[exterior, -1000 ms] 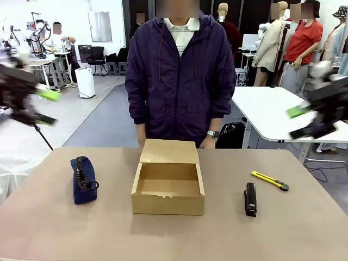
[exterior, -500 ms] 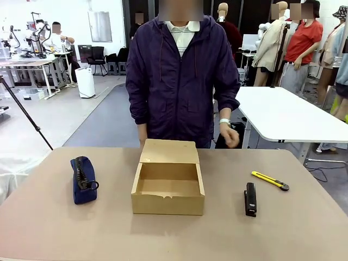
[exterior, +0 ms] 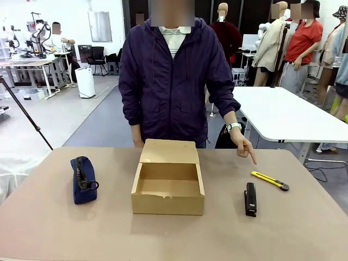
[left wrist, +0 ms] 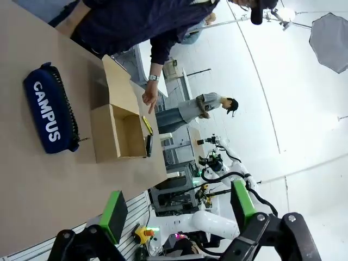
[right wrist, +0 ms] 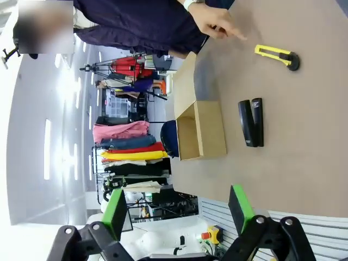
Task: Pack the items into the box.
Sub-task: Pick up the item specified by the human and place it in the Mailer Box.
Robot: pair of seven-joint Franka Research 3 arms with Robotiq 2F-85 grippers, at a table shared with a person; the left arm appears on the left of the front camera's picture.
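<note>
Packing is not yet begun: the tan cardboard box (exterior: 168, 205) is set with its flap lid swung back, ready for filling. The left hand (left wrist: 178, 209) is held spread and empty, the navy blue zippered pouch (left wrist: 50, 117) lying well ahead of it beside the box. The right hand (right wrist: 177, 211) is likewise spread; far ahead, past a black stapler (right wrist: 251, 122), the slim yellow dark-tipped cutter (right wrist: 276, 54) is pointed at by the person's forefinger (exterior: 250, 155), seemingly as a cue. The matte brown tabletop (exterior: 109, 234) is set in a bright workshop.
</note>
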